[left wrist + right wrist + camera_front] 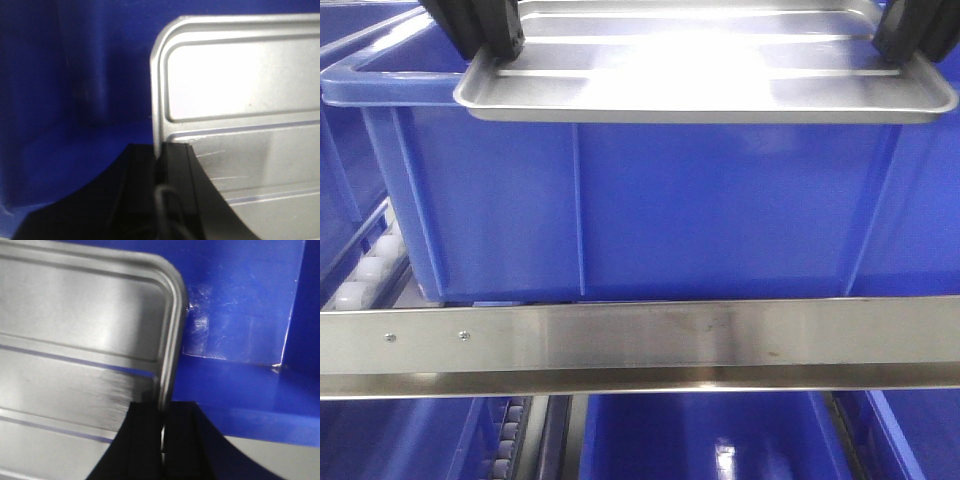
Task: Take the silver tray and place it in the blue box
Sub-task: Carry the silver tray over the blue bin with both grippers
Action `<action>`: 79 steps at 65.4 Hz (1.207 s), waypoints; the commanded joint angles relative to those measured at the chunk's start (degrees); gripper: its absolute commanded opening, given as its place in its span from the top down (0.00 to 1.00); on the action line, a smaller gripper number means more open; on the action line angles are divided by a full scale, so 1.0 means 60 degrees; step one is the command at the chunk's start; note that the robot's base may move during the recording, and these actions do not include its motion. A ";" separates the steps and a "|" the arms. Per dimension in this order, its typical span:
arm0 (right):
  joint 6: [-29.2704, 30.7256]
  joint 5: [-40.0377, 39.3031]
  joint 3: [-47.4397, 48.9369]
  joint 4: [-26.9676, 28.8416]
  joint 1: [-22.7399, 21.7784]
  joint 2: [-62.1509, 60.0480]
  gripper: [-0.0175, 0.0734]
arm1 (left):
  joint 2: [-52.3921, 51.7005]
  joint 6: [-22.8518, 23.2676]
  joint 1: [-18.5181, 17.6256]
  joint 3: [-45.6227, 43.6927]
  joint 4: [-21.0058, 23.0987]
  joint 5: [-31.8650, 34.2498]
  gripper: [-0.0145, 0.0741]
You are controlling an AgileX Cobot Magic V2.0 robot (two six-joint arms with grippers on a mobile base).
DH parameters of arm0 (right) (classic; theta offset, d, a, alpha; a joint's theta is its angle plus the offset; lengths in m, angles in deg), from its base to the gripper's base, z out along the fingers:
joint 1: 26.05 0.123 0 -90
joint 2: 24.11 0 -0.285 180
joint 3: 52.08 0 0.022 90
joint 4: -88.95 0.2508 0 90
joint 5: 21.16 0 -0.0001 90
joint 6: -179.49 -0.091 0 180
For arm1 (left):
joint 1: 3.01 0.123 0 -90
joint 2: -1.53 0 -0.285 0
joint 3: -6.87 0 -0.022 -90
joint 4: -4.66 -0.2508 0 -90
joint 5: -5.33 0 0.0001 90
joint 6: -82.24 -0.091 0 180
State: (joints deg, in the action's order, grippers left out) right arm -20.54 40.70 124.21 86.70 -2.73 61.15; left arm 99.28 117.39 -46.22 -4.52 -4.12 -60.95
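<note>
Steel rail [620, 340] crosses before blue box [720, 210], silver tray [720, 95] held above it.

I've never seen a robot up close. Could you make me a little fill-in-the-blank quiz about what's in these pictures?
1. The silver tray is gripped by ___ sets of black jaws, one at each end.
2. The plastic box below it is coloured ___.
3. The tray's corners are ___, not sharp.
Missing words: two; blue; rounded.
</note>
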 commanded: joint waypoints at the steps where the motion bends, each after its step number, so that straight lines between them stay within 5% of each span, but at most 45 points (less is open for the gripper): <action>1: 0.0171 -0.0573 0.0375 -0.0361 -0.0025 -0.0353 0.75 | -0.0351 -0.0212 -0.0027 -0.0229 -0.0207 0.0119 0.95; 25: 0.0447 -0.0512 0.1242 -0.0370 -0.0025 -0.0353 0.75 | -0.0372 -0.0546 -0.0027 -0.1140 -0.0716 0.0267 0.95; 41: 0.0702 -0.0986 0.2542 -0.0490 -0.0061 -0.0233 0.75 | -0.0353 -0.0844 0.0058 -0.2060 -0.1343 0.1692 0.95; 64: 0.0702 -0.1992 0.2883 -0.0792 -0.0566 0.1338 0.75 | 0.0925 -0.0844 0.1063 -0.2060 -0.1312 0.3313 0.95; 79: 0.0702 -0.2433 0.2883 -0.0837 -0.0911 0.2682 0.75 | 0.2265 -0.0844 0.1161 -0.2060 -0.1312 0.4216 0.95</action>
State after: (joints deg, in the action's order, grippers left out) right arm -17.81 31.18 139.45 82.43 -7.58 77.42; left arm 113.58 113.14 -39.06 -14.97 -11.40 -41.53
